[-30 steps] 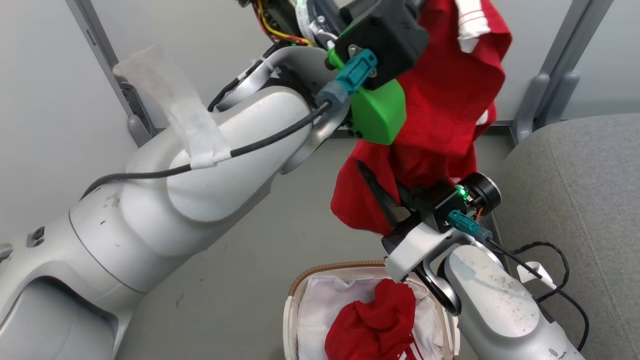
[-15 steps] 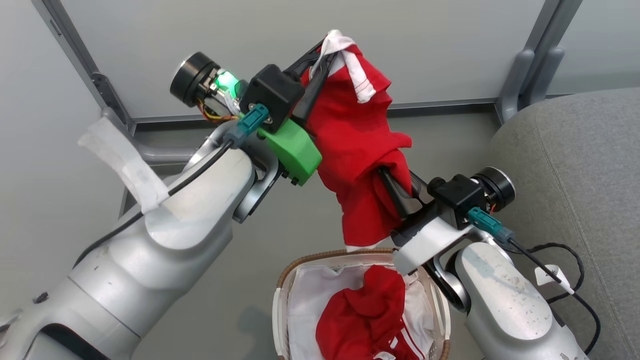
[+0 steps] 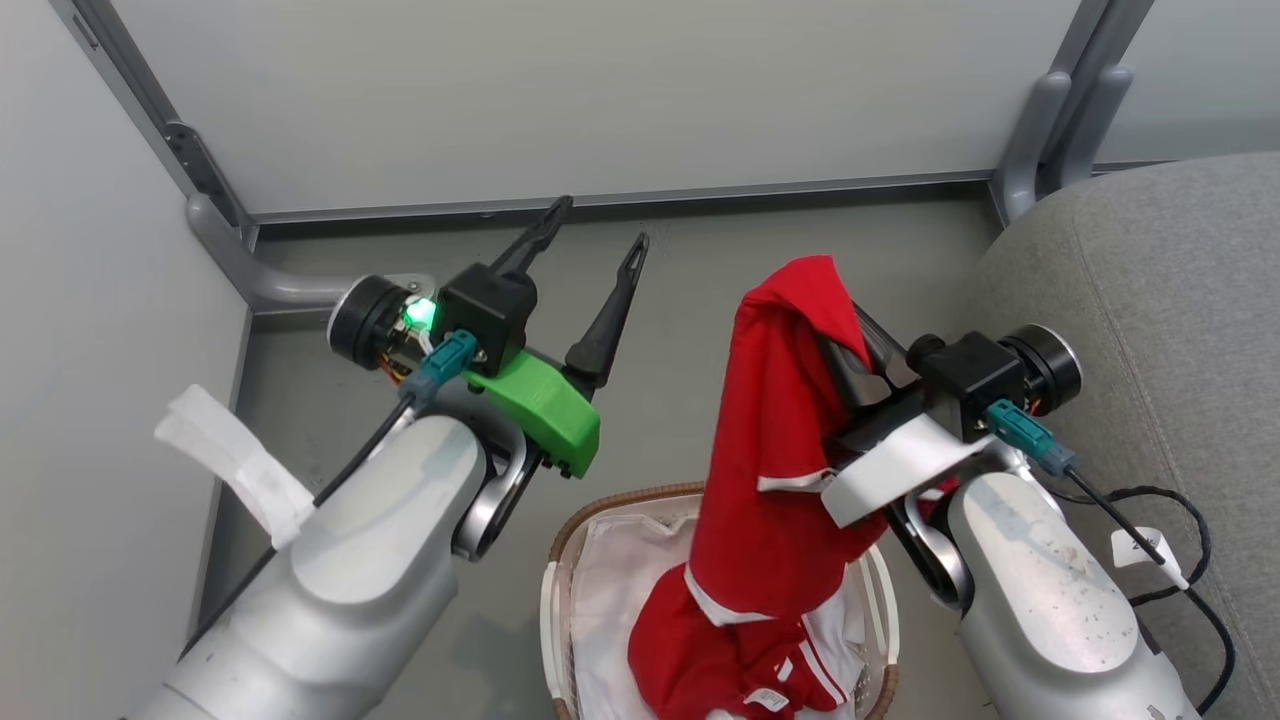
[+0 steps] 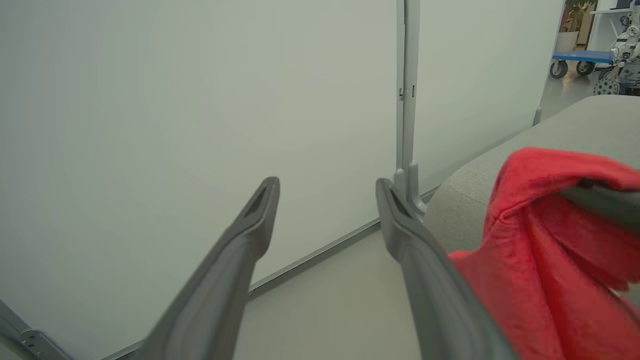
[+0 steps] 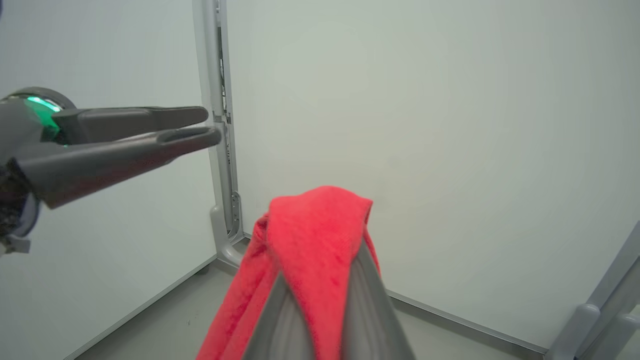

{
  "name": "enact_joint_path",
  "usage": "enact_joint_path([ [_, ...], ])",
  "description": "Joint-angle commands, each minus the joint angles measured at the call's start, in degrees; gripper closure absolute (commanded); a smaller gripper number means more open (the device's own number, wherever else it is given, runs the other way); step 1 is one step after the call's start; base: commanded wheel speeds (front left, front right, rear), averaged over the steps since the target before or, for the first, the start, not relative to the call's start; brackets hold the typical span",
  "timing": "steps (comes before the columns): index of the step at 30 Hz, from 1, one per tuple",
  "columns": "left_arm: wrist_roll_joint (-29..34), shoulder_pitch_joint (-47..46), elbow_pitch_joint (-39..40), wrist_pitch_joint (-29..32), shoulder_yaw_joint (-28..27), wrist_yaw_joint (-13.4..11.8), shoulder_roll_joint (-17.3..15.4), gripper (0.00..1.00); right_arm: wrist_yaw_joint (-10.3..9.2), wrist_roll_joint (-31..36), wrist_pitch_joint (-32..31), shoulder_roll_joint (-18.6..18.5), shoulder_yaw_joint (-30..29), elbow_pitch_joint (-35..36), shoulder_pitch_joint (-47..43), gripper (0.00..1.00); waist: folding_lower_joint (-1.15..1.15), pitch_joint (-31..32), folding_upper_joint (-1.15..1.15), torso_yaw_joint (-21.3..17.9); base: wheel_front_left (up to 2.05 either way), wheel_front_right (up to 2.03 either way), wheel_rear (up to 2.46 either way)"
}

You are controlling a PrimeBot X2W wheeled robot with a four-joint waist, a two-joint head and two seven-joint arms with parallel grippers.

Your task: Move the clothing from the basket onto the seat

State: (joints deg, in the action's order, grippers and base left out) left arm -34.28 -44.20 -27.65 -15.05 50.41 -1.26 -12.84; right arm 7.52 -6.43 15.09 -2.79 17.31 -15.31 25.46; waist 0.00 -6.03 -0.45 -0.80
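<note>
- Step in hand: I am carrying one piece out of the basket point(image 3: 622, 500) toward the seat point(image 3: 1150, 280). My right gripper point(image 3: 838, 330) is clenched on the red garment point(image 3: 770, 450). In the right wrist view its two fingers are drawn close together, with red cloth between them and draped over the tips.
- My left gripper point(image 3: 600, 222) is released. Its fingers are spread with nothing between them, and it is held up over the floor point(image 3: 680, 330), apart from the cloth.
- The red garment hangs from my right gripper in a long fold. Its lower end reaches down into the basket, over the other red clothing point(image 3: 700, 660) that lies on the white liner point(image 3: 610, 600).
- Next move, as I judge it: lift higher so the hanging end clears the rim, swing right across to the seat, and let go only once the cloth rests on the cushion. The left gripper should keep clear.
- Hard to make out: my right fingertips are buried under the cloth, so the exact pinch is hidden.
- I cannot tell whether the hanging end is free or caught on the pile below.
- The basket's near side is cut off at the bottom edge of the head view, so I cannot count the pieces left inside.
</note>
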Motion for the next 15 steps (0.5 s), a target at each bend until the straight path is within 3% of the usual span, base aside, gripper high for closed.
enact_joint_path([
  [1, 1.4, 2.5, 0.9, -0.2, -1.1, -0.2, 0.2, 0.0, -0.05, 0.7, 0.1, -0.2, -0.8, 0.3, -0.8, 1.0, 0.0, -0.4, 0.45, -0.3, 0.0, 0.0, 0.0],
  [8, 4.9, 11.2, 4.9, -0.1, -6.9, -0.1, 1.8, 0.0, -0.05, 1.2, 0.1, -0.2, -3.4, 1.2, -0.7, 1.0, 0.0, -2.1, 0.45, -3.4, 0.0, 0.0, 0.0],
  [15, 8.7, 17.2, 6.8, -0.1, -11.8, 1.8, 3.1, 0.0, -0.06, 1.6, 0.1, -0.2, -6.3, 2.4, 0.3, 1.0, 0.0, -4.6, 0.45, -10.6, 0.0, 0.0, 0.0],
])
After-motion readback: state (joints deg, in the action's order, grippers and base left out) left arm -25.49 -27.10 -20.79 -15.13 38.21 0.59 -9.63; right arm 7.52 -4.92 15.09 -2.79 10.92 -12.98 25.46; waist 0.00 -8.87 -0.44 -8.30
